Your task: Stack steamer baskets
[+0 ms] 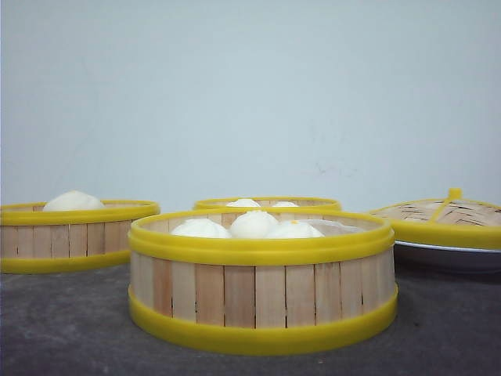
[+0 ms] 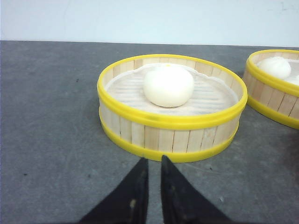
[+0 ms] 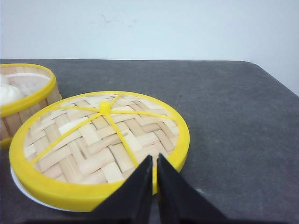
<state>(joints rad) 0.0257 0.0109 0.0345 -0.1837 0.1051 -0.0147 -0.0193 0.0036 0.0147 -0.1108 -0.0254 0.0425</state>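
Three steamer baskets sit separately on the dark grey worktop [image 1: 70, 329], none stacked on another. The nearest basket [image 1: 262, 301] stands in the middle of the front view and holds three white buns [image 1: 252, 224]. The left basket [image 1: 74, 239] lies farther back on my left with a single bun [image 1: 73, 201] inside. The rear basket [image 1: 268, 203] is mostly hidden behind the nearest one; only its yellow rim and two bun tops show.

My left gripper [image 2: 154, 170] hangs just short of the left basket's [image 2: 170, 109] near wall, not touching it, its black fingers drawn almost together with only a thin slit between them and nothing held.

My right gripper [image 3: 154, 170] is likewise nearly closed and empty, poised over the near edge of the woven lid [image 3: 100, 140], which rests on a white plate [image 3: 21, 186] on my right, just beside a basket.
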